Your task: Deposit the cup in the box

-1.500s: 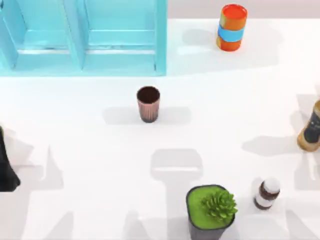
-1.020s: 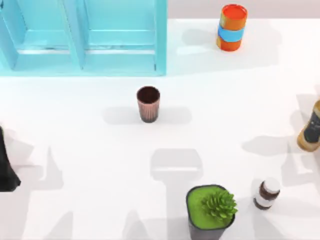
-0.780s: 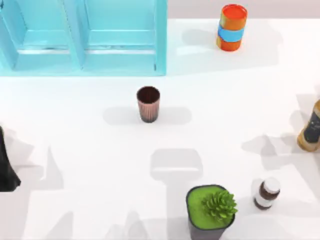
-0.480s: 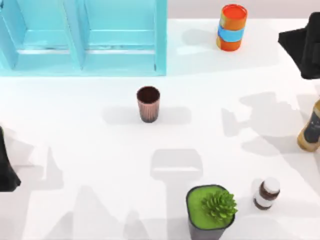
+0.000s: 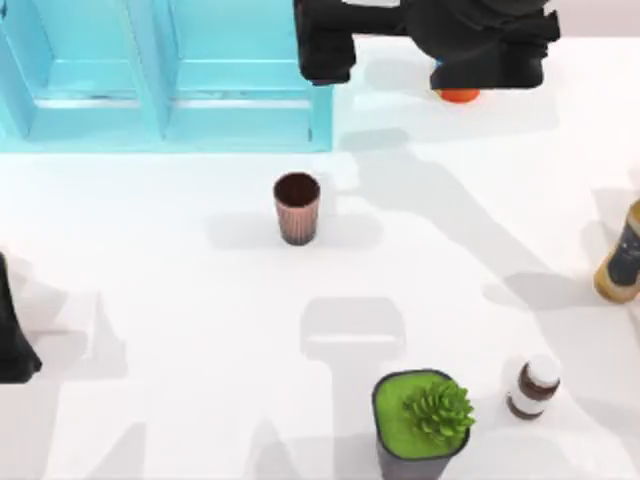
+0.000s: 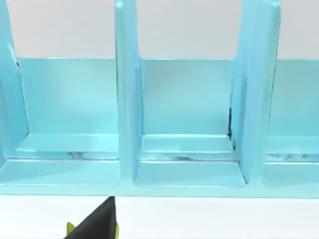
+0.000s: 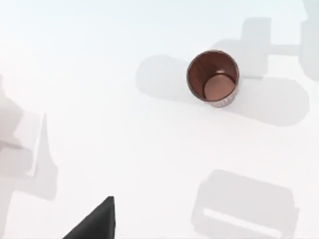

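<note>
Pinkish-brown and ribbed, the small tapered cup (image 5: 297,207) was seen standing upright on the white table (image 5: 150,280), its long axis vertical, just in front of the large turquoise divided box (image 5: 160,125) and apart from it. The right gripper (image 5: 325,50) was held above the box's right wall, the cup lying toward the table's near side from it; its jaw opening could not be told. The left gripper (image 5: 15,335) was parked at the left edge, farther off. Half a second earlier the right arm had been at the right edge.
</note>
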{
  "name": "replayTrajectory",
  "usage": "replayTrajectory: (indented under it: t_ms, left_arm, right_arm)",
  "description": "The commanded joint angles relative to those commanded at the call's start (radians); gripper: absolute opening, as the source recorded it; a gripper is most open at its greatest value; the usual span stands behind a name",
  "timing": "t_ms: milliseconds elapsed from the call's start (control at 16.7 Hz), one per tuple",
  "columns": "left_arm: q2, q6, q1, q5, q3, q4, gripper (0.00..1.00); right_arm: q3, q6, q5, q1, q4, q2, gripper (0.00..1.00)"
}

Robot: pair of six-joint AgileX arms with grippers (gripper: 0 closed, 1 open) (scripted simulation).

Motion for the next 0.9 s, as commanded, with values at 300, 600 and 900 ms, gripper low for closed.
replayTrajectory:
  t_ms: [300,600,900]
  left_arm:
    - [0.000,0.000,0.000,0.000,0.000,0.000,1.00]
    - [0.000,0.000,0.000,0.000,0.000,0.000,1.00]
    - [0.000,0.000,0.000,0.000,0.000,0.000,1.00]
  right_arm:
    - [0.346,0.113,0.079,0.052,-0.194,0.378,1.00]
    - [0.591,0.196,0.166,0.057,-0.295,0.618,1.00]
    - [0.678,0.229,0.209,0.051,-0.324,0.701,1.00]
